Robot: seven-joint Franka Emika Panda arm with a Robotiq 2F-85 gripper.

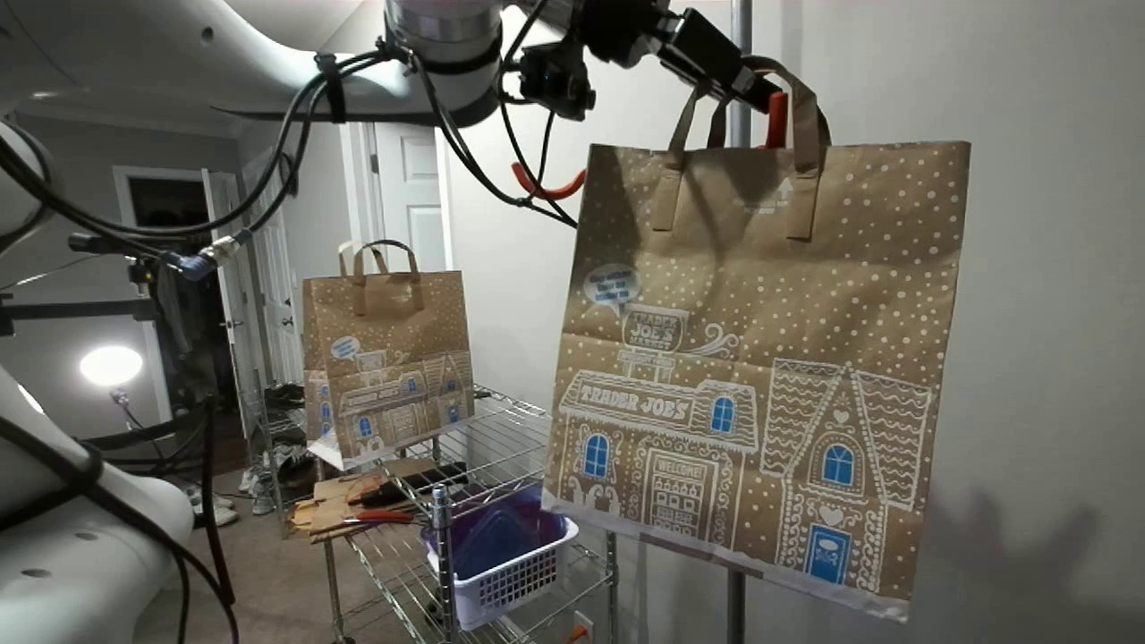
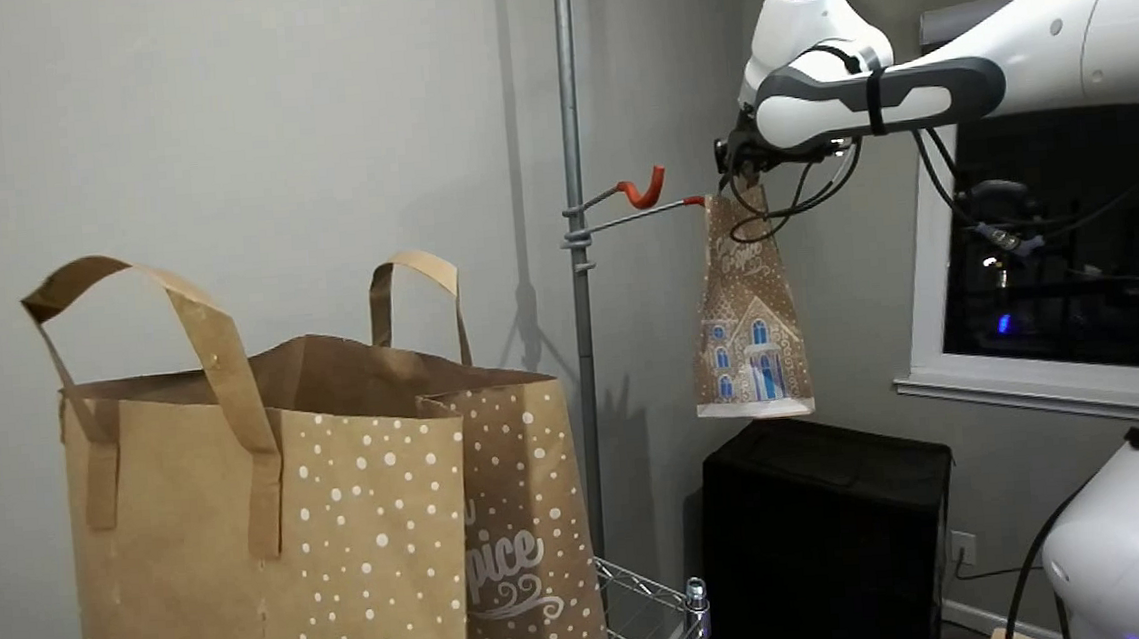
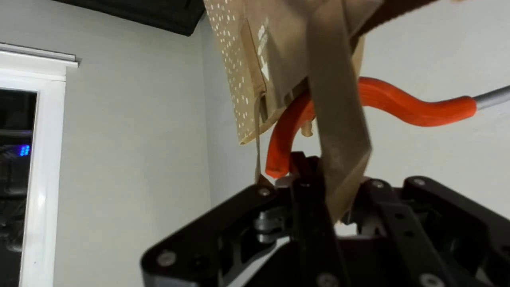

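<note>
A brown paper bag with white dots and a printed house front (image 1: 751,340) hangs in the air, slightly tilted, in both exterior views. Above it my gripper (image 1: 756,89) is angled down, shut at the top of the bag's paper handles (image 1: 809,134). In the wrist view a handle strap (image 3: 334,91) runs down to the fingers and disappears between them; the pinched part is hidden. A red-coated hook (image 3: 285,139) passes between the straps, its tip close beside my fingertips (image 3: 301,163). Whether hook and fingertips touch, I cannot tell.
A metal pole (image 2: 587,358) carries the hooks, including a second red hook (image 2: 646,192). Another patterned paper bag (image 1: 389,358) stands on a wire shelf (image 1: 501,425). Below is a white basket (image 1: 514,581) with purple contents. A black covered box (image 2: 826,542) stands beneath the hanging bag.
</note>
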